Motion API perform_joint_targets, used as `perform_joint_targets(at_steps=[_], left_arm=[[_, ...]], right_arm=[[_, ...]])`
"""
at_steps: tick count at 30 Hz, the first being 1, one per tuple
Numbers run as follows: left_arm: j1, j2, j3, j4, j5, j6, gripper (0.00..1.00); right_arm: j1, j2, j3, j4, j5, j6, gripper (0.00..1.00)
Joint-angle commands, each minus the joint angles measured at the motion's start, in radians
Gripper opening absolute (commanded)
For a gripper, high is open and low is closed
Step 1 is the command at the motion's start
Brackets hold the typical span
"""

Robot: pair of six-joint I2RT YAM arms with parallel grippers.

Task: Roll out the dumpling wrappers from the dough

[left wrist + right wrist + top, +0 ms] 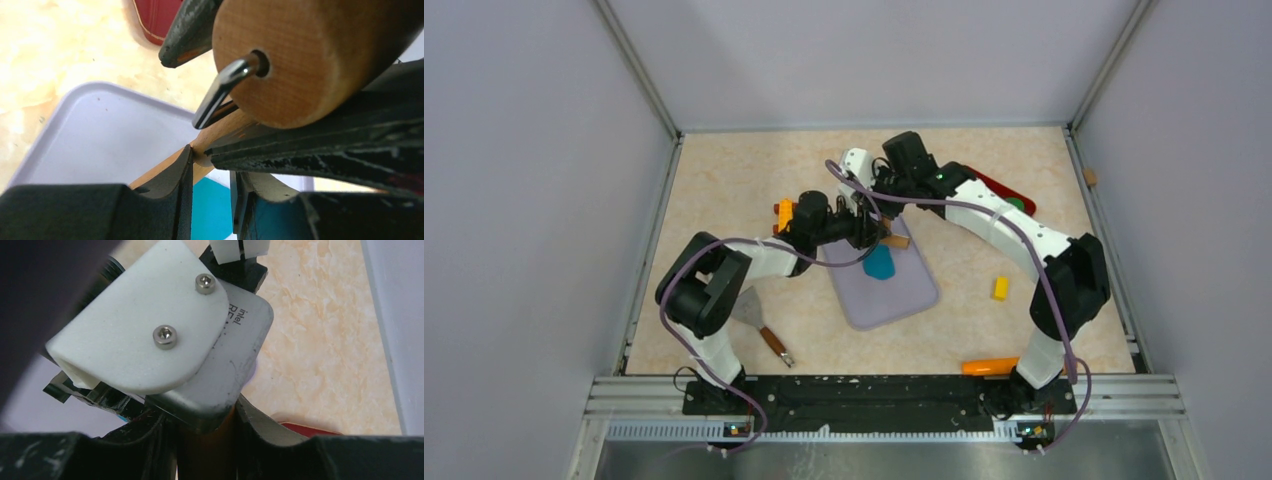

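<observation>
Two arms meet over the far end of a lavender mat (894, 295) at the centre of the table (724, 190). The left gripper (210, 162) has its jaws set narrow on the thin wooden handle of the roller (300, 60), whose metal rod enters the barrel's end face. The right gripper (205, 445) reaches in from the far right, its jaws closed on the roller, a tan length of which shows between its fingers (280, 450). The dough (880, 263), one teal-blue patch, lies on the mat just near of the roller and under the left fingertips. A red dish (999, 187) sits at the far right, a yellow block (1001, 288) right of the mat, an orange piece (989, 366) at the near right edge, and a spatula (759, 318) near left.
</observation>
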Motion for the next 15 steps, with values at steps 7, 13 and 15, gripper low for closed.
perform_joint_targets(at_steps=[7, 13, 15], left_arm=[[0.018, 0.039, -0.025, 0.052, -0.094, -0.109, 0.0], [0.018, 0.062, -0.099, 0.061, -0.08, -0.135, 0.0], [0.017, 0.068, -0.117, 0.047, -0.067, -0.142, 0.0]], right_arm=[[0.059, 0.007, -0.111, -0.04, -0.149, 0.026, 0.0], [0.061, 0.031, -0.177, -0.011, -0.165, 0.023, 0.0], [0.062, 0.034, -0.194, -0.008, -0.17, 0.023, 0.0]])
